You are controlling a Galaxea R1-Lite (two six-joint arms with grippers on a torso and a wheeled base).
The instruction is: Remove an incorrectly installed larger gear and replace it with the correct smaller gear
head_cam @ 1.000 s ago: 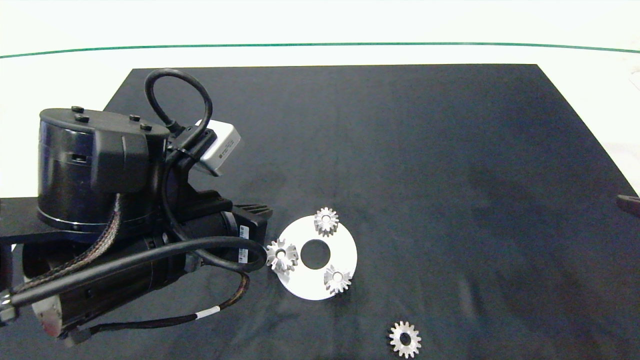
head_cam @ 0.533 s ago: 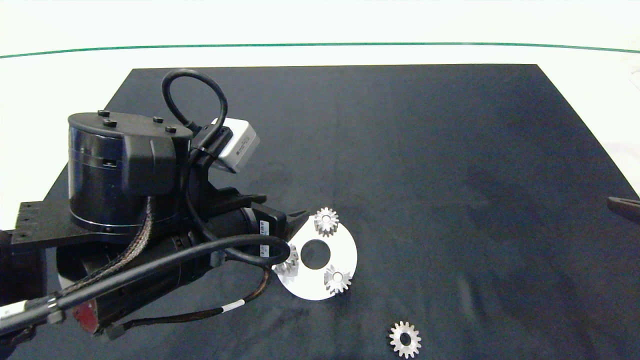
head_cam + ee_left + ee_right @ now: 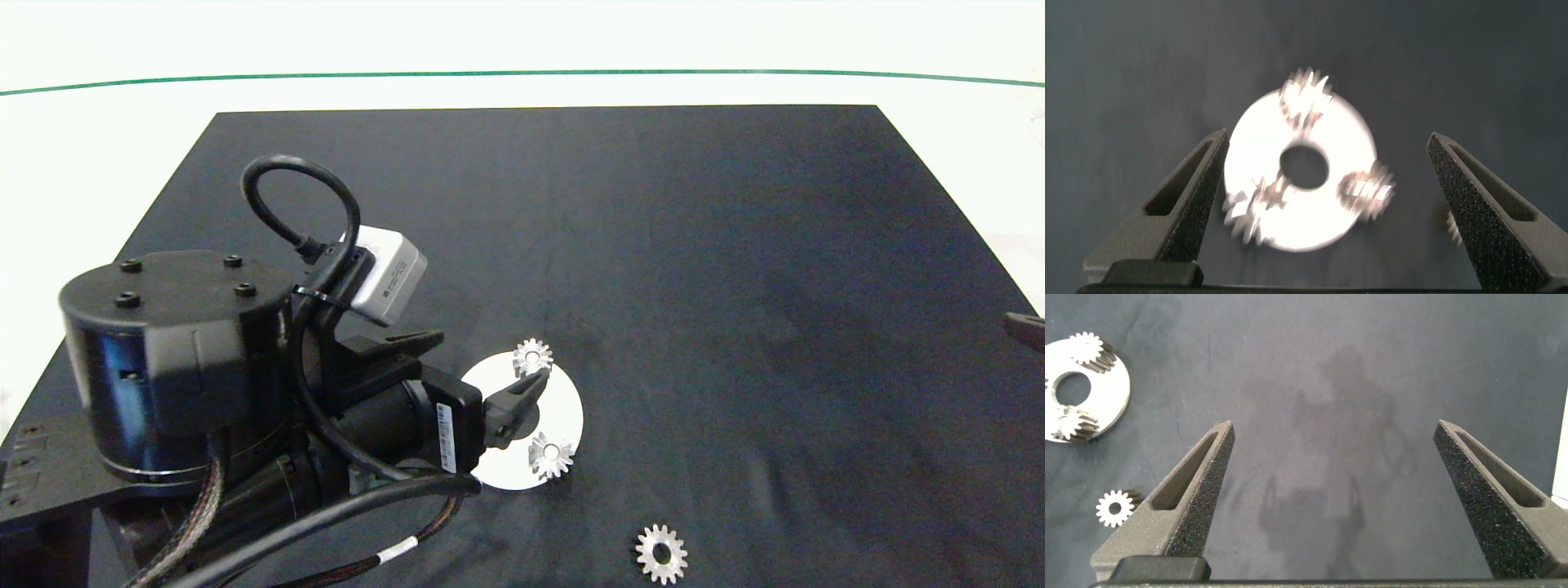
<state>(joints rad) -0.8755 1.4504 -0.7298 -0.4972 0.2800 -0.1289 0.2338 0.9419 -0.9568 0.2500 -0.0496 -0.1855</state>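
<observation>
Our left pincer [image 3: 1319,204] hangs spread wide over the white disc [image 3: 1331,135]. The larger gear [image 3: 1259,208] sits on that disc among two lookalikes, so we risk pinching the wrong one. The smaller gear [image 3: 661,554] lies off the disc on the bench. Right pincer [image 3: 1331,502] is parked well away, spread.

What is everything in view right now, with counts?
mat: one, black, on the white table.
disc: one, white, centre hole, on the mat.
larger gear: one, silver, on the disc; hidden behind the arm in the head view.
lookalike gears: two, silver, on the disc.
smaller gear: one, silver, flat on the mat, apart from the disc.
left hand: one, grey fingers open, over the disc.
right hand: one, open, over bare mat.
</observation>
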